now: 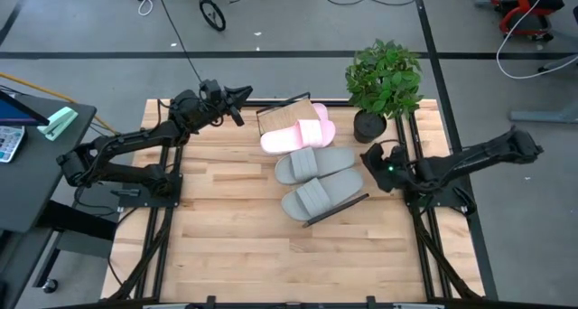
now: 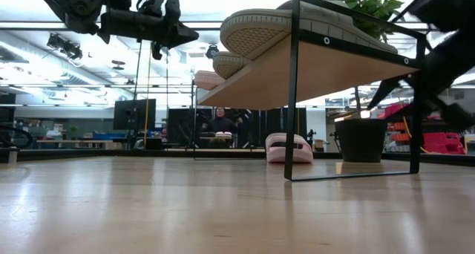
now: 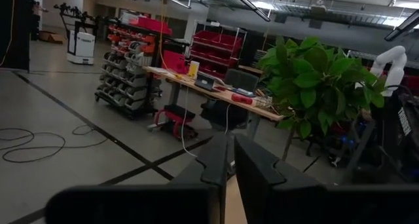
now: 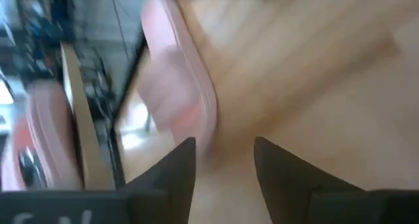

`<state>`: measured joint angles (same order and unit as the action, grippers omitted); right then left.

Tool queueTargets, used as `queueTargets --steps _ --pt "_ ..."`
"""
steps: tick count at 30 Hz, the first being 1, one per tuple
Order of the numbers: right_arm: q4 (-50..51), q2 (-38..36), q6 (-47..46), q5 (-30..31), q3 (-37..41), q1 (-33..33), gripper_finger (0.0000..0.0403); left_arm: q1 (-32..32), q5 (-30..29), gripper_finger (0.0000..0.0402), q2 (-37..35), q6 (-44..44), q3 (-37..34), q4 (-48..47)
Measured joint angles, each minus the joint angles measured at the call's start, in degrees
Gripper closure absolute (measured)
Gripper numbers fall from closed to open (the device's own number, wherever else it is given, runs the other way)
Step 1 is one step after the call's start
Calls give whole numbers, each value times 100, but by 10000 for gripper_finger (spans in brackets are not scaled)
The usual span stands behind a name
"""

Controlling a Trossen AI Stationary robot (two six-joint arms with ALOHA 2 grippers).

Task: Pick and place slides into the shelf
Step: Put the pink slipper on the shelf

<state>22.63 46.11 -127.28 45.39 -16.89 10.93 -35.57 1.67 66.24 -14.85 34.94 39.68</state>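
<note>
Right hand (image 1: pixel 372 160) hangs low near the desk's right edge, just beside the potted plant (image 1: pixel 384 79), fingers (image 4: pixel 177 168) parted with bare wood showing between them and nothing gripped. Left hand (image 1: pixel 242 96) is raised over the back-left part of the desk (image 1: pixel 226 237), fingers (image 3: pixel 216 162) pressed together and empty, pointing toward the shelf's far end. Shelf (image 1: pixel 280 117): one, light-wood board in a thin black frame, lying on a diagonal from back centre toward the right front. Slides counted: four. Two grey ones on the board, side by side, grey slide (image 1: pixel 318 163) in the middle and a second grey slide (image 1: pixel 321 197) at the near end by the frame lip. One pale pink slide (image 1: pixel 291 137) on the board next to the middle grey one. Second pink slide (image 1: pixel 317 119) shows just behind the first, toward the plant; from above I cannot tell if it rests on the board. Low view shows a pink slide (image 2: pixel 289 148) lying flat on the desk under and behind the raised board, with three soles lined up on top. Right wrist view shows a blurred pink slide (image 4: pixel 180 93) on the wood ahead of the parted fingers, beside a frame edge. Plants: one. Arms: two.
</note>
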Motion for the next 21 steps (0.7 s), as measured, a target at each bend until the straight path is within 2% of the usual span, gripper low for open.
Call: queueTargets --steps 5,8,11,14,21 --pt "-811 49 510 168 220 -709 197 0 -2 372 0 -225 0 2" --pt "-1390 227 933 -197 232 -1146 168 0 0 367 0 -260 0 0" --pt "-1977 546 1454 -865 232 -1589 147 0 -2 363 0 -258 0 1" --pt "-2661 953 1843 -1188 232 -1891 141 0 0 361 0 -258 0 0" --pt "-4107 2022 2238 -1303 232 -2185 151 0 0 371 0 -260 0 -1"
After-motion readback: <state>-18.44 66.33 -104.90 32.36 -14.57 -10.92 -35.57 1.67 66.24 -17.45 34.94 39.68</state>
